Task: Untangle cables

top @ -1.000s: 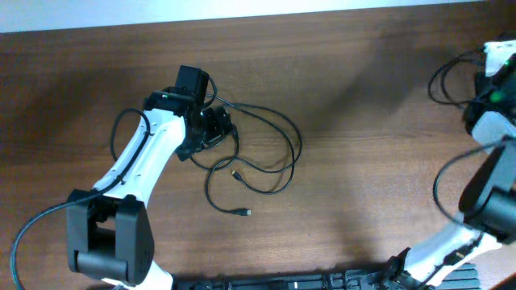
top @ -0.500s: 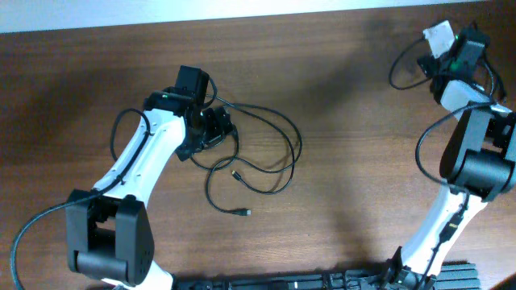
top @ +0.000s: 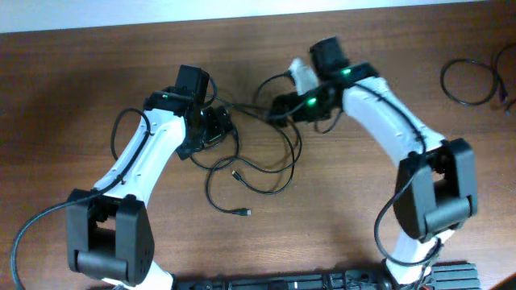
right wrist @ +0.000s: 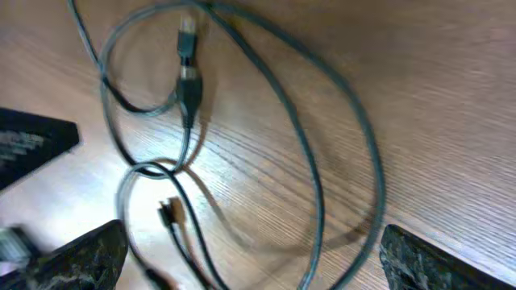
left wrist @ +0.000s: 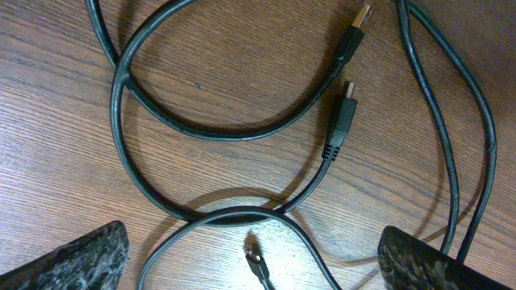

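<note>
Several thin black cables (top: 298,143) lie tangled in loose loops at the table's centre, one plug end (top: 244,212) trailing toward the front. My left gripper (top: 211,129) hovers open over the tangle's left side. In the left wrist view its fingers (left wrist: 76,258) straddle crossing loops, two USB plugs (left wrist: 339,125) and a small plug tip (left wrist: 256,262). My right gripper (top: 282,105) sits open over the tangle's upper right. The right wrist view is blurred; its fingers (right wrist: 427,262) frame long cable loops (right wrist: 377,185) and plugs (right wrist: 188,84). Neither gripper holds anything.
One more black cable (top: 466,80) lies coiled by the table's far right edge, apart from the tangle. The table's back edge runs along the top of the overhead view. The two arms' bases stand at the front edge.
The right arm has swung from the far right edge to the centre tangle, leaving a coiled cable behind at the right. The left arm and the tangle have not moved.
</note>
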Robot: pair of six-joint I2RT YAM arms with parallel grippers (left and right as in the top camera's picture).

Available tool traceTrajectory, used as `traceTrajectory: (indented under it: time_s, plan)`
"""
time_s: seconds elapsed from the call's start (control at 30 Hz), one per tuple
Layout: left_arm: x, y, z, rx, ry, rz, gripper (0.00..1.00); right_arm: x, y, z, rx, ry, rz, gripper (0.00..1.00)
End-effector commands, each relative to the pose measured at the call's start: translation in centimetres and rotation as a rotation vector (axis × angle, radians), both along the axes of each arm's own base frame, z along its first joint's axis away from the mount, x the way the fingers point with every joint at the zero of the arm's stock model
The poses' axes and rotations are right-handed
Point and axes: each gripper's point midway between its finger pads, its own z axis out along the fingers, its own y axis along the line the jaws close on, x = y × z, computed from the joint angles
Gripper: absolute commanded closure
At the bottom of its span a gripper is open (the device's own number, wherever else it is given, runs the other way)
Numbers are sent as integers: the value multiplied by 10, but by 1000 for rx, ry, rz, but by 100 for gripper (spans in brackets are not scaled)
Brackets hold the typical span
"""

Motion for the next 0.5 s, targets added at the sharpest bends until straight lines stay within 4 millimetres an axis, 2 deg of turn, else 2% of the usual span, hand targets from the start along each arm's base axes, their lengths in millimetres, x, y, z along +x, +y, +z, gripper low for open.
traceTrajectory:
  time_s: [0.0,0.07,0.13,0.17,0.2,0.27,0.37,0.47]
  plan:
    - [4,18,21,-1,-15,8,1,-4,16,-13,-213,-111,37,1]
    - [-4,57,69,25,-107,5,1,3,22,-34,-386,-203,46,2]
    - [-19,99,126,148,-268,101,1,5,23,-52,-424,-195,52,2]
    - [-34,116,162,211,-379,146,1,3,22,-64,-438,-169,60,1]
    - [-54,124,198,235,-498,179,1,1,21,-71,-448,-152,64,2]
    - [-95,130,240,229,-641,207,1,-8,20,-80,-451,-109,80,17]
    - [-129,133,264,215,-742,224,1,-11,18,-82,-460,-95,84,20]
    - [-131,133,260,218,-725,221,1,-14,16,-85,-464,-88,85,21]
